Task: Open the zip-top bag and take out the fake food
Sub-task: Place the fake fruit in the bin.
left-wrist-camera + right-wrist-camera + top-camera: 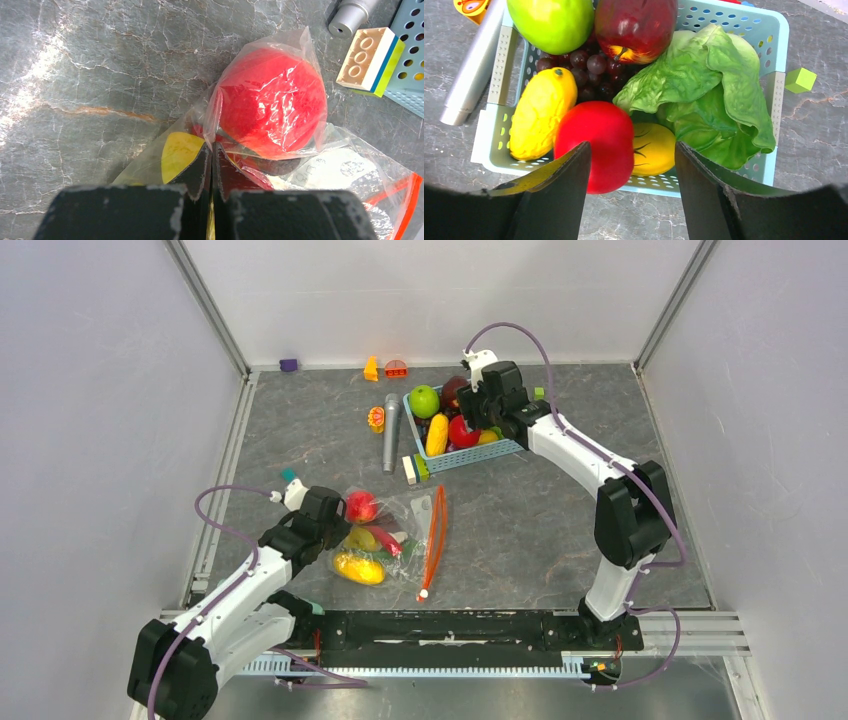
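Now | 1 zip-top bag [410, 520], clenched in left end effector [212, 147] | right end effector [631, 150] released (above 1 basket [734, 17])

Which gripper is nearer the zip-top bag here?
Left. The left gripper is shut on the zip-top bag; the right gripper hangs open over the light-blue basket, well away from it.

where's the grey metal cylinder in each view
top external: cylinder lies above centre, just left of the basket.
left wrist: only its end shows at the top edge, right of centre, left of the basket.
right wrist: it runs down the left edge, outside the basket.
shared landmark: the light-blue basket, beside the cylinder in all three.
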